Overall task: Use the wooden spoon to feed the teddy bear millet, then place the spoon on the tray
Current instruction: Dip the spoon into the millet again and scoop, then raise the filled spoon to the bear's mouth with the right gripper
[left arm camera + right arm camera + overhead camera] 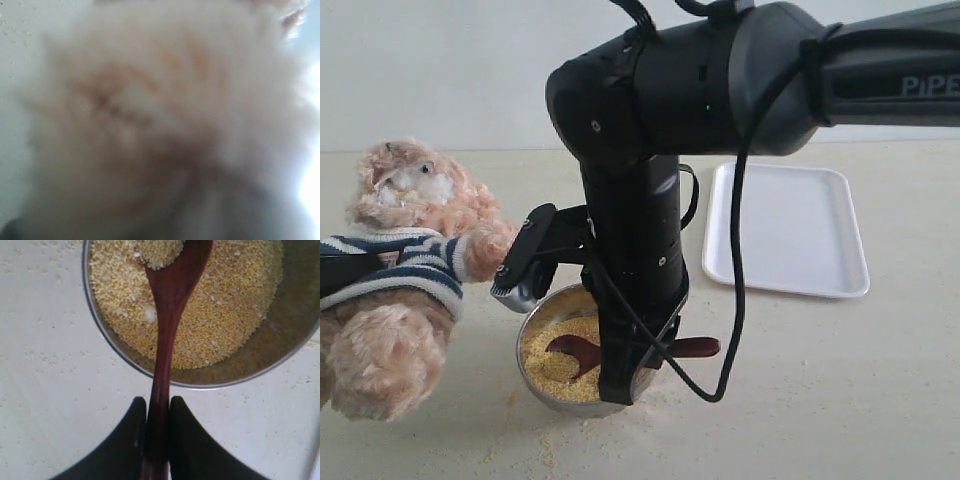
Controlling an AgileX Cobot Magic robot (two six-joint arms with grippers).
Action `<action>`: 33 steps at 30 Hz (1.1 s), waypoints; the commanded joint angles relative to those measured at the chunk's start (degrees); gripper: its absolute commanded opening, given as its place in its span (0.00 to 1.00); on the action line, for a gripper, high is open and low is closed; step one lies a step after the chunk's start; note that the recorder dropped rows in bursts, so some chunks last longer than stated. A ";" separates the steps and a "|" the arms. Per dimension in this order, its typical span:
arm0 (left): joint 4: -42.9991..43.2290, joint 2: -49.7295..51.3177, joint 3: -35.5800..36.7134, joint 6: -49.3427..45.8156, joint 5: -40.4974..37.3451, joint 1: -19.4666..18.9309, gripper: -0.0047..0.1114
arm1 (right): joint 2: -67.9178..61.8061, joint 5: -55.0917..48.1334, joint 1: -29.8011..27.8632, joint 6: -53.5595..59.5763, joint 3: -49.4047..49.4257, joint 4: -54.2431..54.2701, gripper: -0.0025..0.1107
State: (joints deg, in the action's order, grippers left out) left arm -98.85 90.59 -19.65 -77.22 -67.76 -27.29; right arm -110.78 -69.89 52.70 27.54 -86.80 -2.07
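Observation:
The teddy bear (410, 260) leans at the left, its paw near the metal bowl (524, 340) of millet (542, 345). A dark finger of my left gripper (345, 272) presses across its striped shirt; blurred fur of the bear (150, 100) fills the left wrist view and hides the jaws. My right gripper (157, 402) (630, 368) is shut on the wooden spoon's handle (167, 315). The spoon (572, 350) has its tip in the millet (225, 300), with grains lying in it. The white tray (790, 230) lies empty at the back right.
Loose grains (540, 455) are scattered on the beige table in front of the bowl and beside its rim (295, 340). The right arm's dark body (630, 230) stands over the bowl and hides part of it.

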 commanded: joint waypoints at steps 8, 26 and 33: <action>-0.47 -0.50 -0.27 -0.37 -2.20 -0.10 0.08 | 0.51 -0.07 -0.15 -3.86 0.10 -4.23 0.02; -0.48 -0.50 -0.27 -1.95 -2.20 -0.10 0.08 | 0.95 -0.07 -0.15 -7.43 0.10 -9.91 0.02; -0.08 -0.50 -0.27 -2.34 -2.20 -0.10 0.08 | 0.95 -0.07 -0.15 -7.96 0.10 -10.40 0.02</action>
State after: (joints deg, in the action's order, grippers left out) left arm -98.85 90.59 -19.65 -78.96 -67.76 -27.29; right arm -110.78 -69.89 52.70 20.08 -86.80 -12.29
